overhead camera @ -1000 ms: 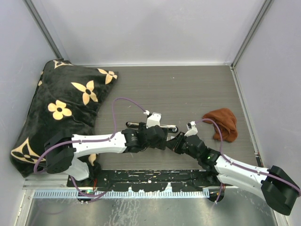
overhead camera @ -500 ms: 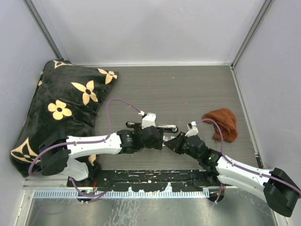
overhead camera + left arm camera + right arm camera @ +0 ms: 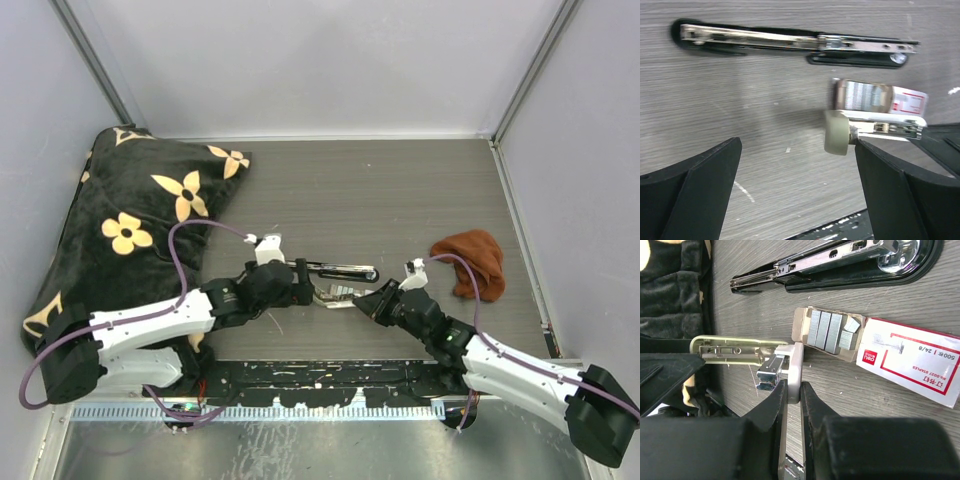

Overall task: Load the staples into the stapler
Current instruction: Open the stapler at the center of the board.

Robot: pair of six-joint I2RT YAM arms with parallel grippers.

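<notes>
A black stapler (image 3: 340, 270) (image 3: 790, 42) (image 3: 840, 260) lies folded out flat on the table. Just in front of it, the red-and-white box (image 3: 912, 362) (image 3: 880, 97) is slid open, showing silvery strips of staples (image 3: 830, 330). My right gripper (image 3: 792, 390) (image 3: 372, 300) is shut on the pale grey end of a cream-green stapler (image 3: 735, 347) (image 3: 837, 132), which is open with its metal rail showing and held just above the table. My left gripper (image 3: 797, 145) (image 3: 300, 283) stands open and holds nothing, left of the cream-green stapler's tip.
A black cushion with cream flowers (image 3: 130, 220) fills the left side. A crumpled brown cloth (image 3: 475, 262) lies at the right. Grey walls close in the table on three sides. A black metal rail (image 3: 330, 375) runs along the near edge.
My left arm has drawn back to the left, away from the staplers, with its gripper open. The right gripper keeps its hold on the cream-green stapler and has barely shifted.
</notes>
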